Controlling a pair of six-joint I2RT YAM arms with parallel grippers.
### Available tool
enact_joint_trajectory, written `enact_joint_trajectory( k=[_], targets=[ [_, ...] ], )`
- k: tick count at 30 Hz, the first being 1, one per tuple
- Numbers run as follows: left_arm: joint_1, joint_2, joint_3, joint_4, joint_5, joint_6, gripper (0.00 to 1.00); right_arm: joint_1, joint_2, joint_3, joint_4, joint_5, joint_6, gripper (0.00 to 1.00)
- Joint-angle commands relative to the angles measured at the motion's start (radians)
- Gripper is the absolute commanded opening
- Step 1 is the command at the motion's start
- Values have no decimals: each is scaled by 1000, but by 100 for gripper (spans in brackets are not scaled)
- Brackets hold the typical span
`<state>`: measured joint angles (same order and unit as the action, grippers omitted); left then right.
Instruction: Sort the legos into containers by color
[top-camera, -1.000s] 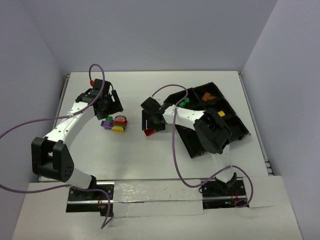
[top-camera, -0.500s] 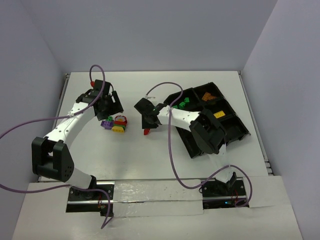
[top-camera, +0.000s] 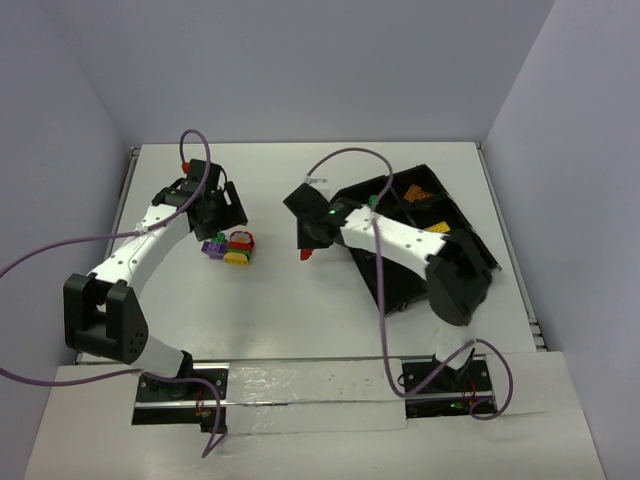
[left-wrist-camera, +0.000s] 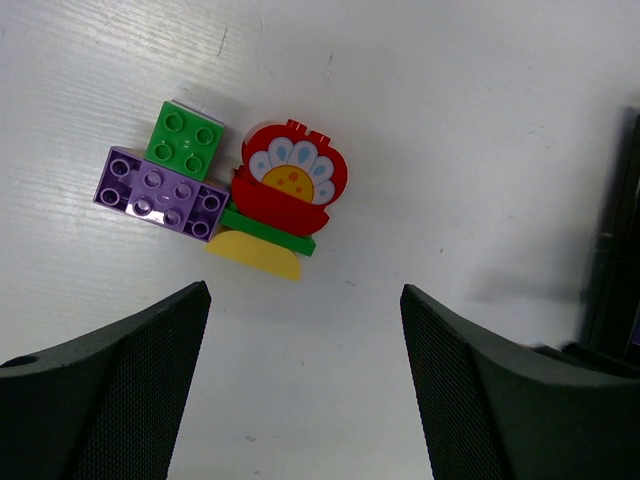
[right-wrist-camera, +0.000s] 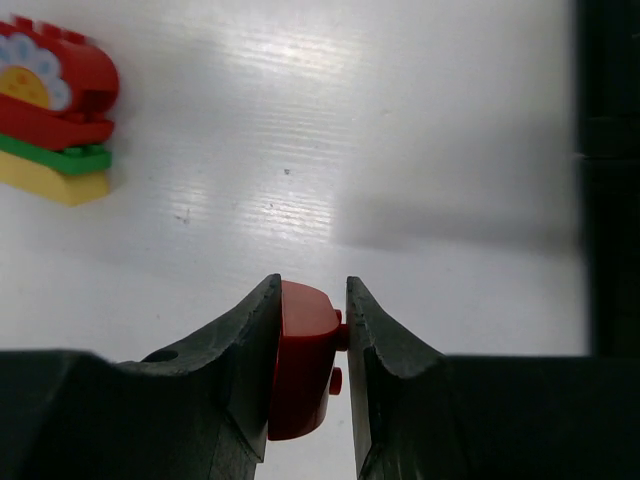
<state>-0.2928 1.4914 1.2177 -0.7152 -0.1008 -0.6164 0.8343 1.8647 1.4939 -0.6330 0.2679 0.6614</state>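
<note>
Orange, yellow and green legos (top-camera: 415, 190) were seen lodged in the tray (top-camera: 485, 262) by the right edge of the table (top-camera: 300, 315); a red brick (top-camera: 305, 254) was pinched by the right gripper (top-camera: 312, 240) near mid-table. From the left wrist, the left gripper (left-wrist-camera: 300, 300) was shown spread above an unsorted cluster (left-wrist-camera: 230, 200). From the right wrist, that pinch was confirmed.

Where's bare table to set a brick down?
Bare: the far strip of table behind both arms, and the near strip between the brick pile and the arm bases. Crowded: around the pile and the tray on the right.
</note>
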Motion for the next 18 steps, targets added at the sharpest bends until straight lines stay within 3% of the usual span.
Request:
enact_joint_trajectory(
  k=[1, 11, 16, 18],
  targets=[
    [1, 16, -13, 36, 10, 6, 84, -47, -284, -135, -133, 169, 29, 0],
    [1, 96, 21, 4, -42, 18, 84, -272, -692, -481, -289, 236, 169, 0],
    [1, 132, 42, -18, -51, 0, 84, -361, -727, -575, -243, 217, 193, 3],
    [1, 133, 42, -16, -47, 0, 84, -367, -712, -593, -226, 209, 189, 10]
  ],
)
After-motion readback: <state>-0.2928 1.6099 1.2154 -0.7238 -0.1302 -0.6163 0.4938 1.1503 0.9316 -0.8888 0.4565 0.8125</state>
